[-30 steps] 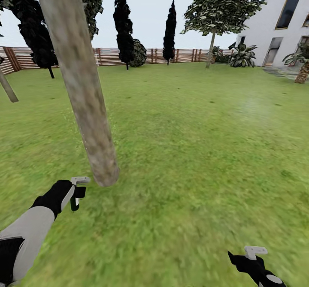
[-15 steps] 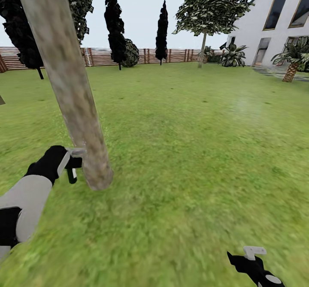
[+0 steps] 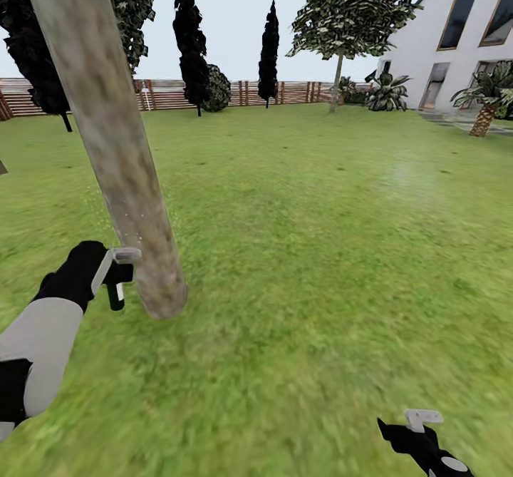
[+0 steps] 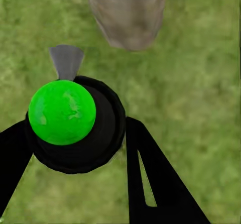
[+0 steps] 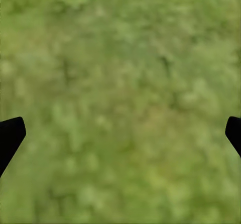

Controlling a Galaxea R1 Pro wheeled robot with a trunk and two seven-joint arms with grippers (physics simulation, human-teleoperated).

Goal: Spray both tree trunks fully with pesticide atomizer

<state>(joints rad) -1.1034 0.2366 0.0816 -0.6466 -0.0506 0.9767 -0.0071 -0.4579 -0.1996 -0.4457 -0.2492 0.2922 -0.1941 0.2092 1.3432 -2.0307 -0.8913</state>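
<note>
The pesticide atomizer point(image 3: 116, 281) hangs above the lawn point(image 3: 320, 249) just beside the foot of the leaning tree trunk point(image 3: 117, 156), its grey trigger head pointing towards the bark, and it is clamped between the fingers of the left gripper point(image 4: 80, 133). From the left wrist the bottle's green spot point(image 4: 62, 112) shows with the trunk base beyond. The right gripper point(image 3: 422, 434) hangs low over bare grass well apart from the trunk, fingers spread wide and holding nothing.
</note>
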